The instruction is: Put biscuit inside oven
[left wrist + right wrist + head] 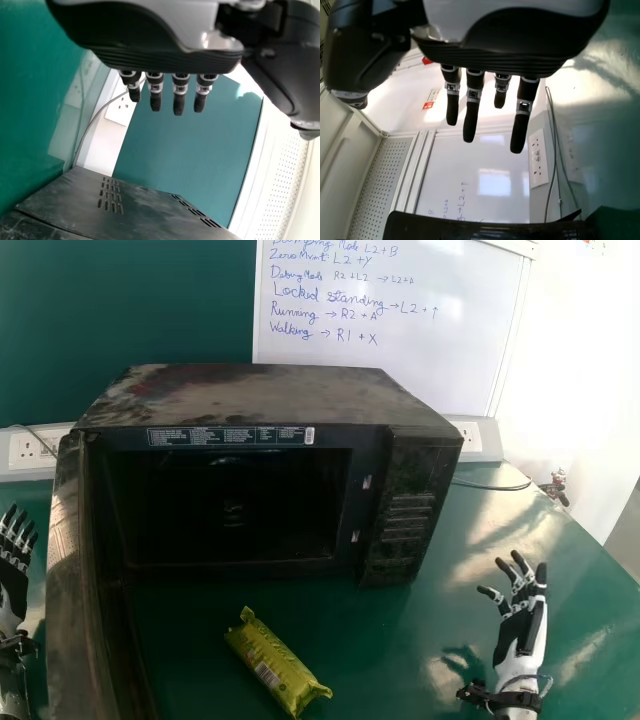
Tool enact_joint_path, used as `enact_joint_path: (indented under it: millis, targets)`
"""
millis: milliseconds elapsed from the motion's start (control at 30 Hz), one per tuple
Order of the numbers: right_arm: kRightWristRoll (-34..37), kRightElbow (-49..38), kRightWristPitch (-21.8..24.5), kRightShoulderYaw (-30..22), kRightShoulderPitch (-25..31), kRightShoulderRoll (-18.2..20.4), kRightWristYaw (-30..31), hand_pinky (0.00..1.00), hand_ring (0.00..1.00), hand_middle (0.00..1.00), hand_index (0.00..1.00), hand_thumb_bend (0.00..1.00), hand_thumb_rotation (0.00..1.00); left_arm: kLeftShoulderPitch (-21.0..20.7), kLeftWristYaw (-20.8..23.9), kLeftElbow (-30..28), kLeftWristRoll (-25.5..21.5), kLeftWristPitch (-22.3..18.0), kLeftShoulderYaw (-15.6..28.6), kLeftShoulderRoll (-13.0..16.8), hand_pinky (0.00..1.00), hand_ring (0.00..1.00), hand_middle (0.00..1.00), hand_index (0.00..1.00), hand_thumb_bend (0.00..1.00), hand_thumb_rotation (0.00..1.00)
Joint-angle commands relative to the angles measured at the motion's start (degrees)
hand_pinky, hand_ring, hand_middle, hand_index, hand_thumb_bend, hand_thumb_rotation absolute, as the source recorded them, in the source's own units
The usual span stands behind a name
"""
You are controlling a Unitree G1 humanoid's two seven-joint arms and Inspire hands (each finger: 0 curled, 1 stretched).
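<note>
A glossy green tabletop [400, 670] carries everything here, and the biggest thing on it is a dark, scuffed microwave oven [270, 395], whose cavity [225, 515] faces the robot. Its door [85, 630] stands swung open on the robot's left, so the way in looks free from the front and right. The right hand [520, 630] is to the right of the oven's front, well apart from the packet, its fingers straight and spread, holding nothing. The left hand [12, 590] is out past the open door, its fingers extended too, and empty. Smallest of the main things, the green biscuit packet [275, 665] lies aslant on the tabletop just in front of the cavity, outside the oven. It should be light, with a slick wrapper that may slide on this smooth surface when nudged; the stacked biscuits inside probably make it fairly stiff along its length, yet brittle under a hard squeeze. The best hold is likely across the middle, thumb on one long side and fingers on the other, closed gently. The crimped end [246, 615] looks thin and floppy, a poor place to grip. The right hand seems better placed, since the door blocks the left.
</note>
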Motion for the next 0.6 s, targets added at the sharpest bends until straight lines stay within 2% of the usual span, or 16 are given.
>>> enact_joint_path:
  millis: [0, 233, 567]
  targets:
    - [0.1, 0.7, -0.6, 0.4, 1.8, -0.1, 0.8, 0.51, 0.65, 0.71, 0.82, 0.89, 1.00, 4.5, 0.0, 2.7, -0.2, 0.2, 0.0, -4.6, 0.00, 0.60, 0.70, 0.80, 0.17, 1.00]
    - [-1.3, -0.5, -0.9, 1.1, 2.6, -0.9, 1.4, 0.50, 0.64, 0.71, 0.81, 0.90, 1.00, 4.4, -0.1, 2.9, -0.2, 0.3, 0.0, -4.5, 0.00, 0.60, 0.70, 0.81, 0.19, 1.00]
    - [-7.3, -5.0, -3.2, 5.1, 5.3, -4.9, 3.6, 0.51, 0.64, 0.73, 0.80, 0.90, 1.00, 4.4, 0.1, 2.9, -0.2, 0.7, 0.0, -4.4, 0.00, 0.60, 0.70, 0.81, 0.19, 1.00]
